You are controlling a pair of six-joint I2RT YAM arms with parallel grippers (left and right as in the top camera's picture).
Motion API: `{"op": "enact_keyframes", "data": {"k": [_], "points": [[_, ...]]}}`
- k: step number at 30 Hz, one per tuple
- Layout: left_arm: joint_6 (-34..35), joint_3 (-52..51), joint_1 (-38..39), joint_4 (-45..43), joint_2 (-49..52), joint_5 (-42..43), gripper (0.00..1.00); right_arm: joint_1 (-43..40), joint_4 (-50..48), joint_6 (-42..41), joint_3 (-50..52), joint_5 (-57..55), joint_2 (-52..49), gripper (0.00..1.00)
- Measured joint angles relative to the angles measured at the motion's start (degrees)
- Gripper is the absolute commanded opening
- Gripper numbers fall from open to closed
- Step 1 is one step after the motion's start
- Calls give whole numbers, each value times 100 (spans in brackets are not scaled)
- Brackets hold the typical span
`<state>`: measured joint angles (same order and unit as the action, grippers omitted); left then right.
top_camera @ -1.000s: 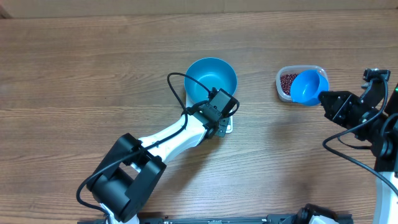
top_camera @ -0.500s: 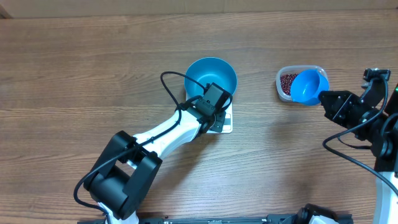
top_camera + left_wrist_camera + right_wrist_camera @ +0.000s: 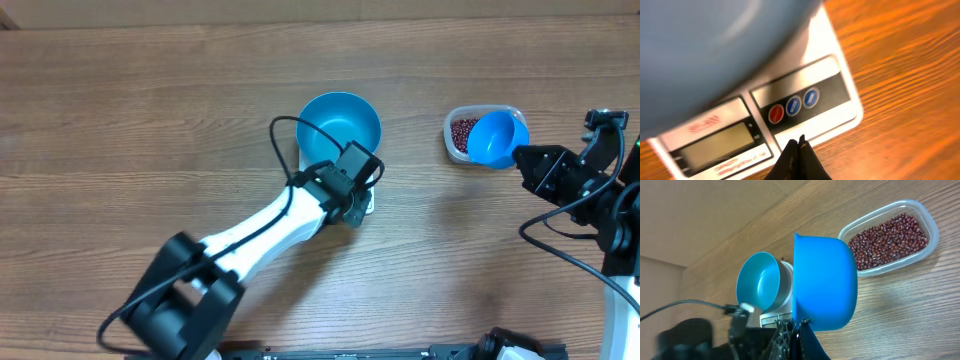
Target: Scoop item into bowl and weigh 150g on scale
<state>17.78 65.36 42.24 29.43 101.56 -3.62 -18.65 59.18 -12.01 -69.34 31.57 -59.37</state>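
The bright blue bowl [image 3: 340, 122] stands on the white scale [image 3: 369, 206], which my left arm mostly covers from above. My left gripper [image 3: 357, 190] is shut and empty. In the left wrist view its tips [image 3: 799, 143] sit over the scale's [image 3: 840, 117] front edge, just below the round buttons; I cannot tell if they touch. My right gripper [image 3: 519, 156] is shut on the handle of a small blue scoop [image 3: 496, 140], which looks empty and hangs over the clear tub [image 3: 455, 130] of red-brown beans [image 3: 888, 235]. The right wrist view shows the scoop [image 3: 825, 282], the bowl [image 3: 759, 282] and that gripper [image 3: 797, 325].
Bare wooden tabletop surrounds the bowl and the tub. The left arm [image 3: 270, 225] stretches from the front left up to the scale, with a cable looping above it. The right arm [image 3: 590, 190] stands at the table's right edge.
My left gripper drifted up-left, uncovering the scale's front, then came back down-right over it. The right arm and scoop have not moved.
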Motion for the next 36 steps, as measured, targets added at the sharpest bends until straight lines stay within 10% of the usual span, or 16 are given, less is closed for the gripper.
{"op": "enact_keyframes", "data": {"k": [36], "points": [[9,107,-109,-391,664,-522,4,-2,-7,0,0,2,0,4]]}}
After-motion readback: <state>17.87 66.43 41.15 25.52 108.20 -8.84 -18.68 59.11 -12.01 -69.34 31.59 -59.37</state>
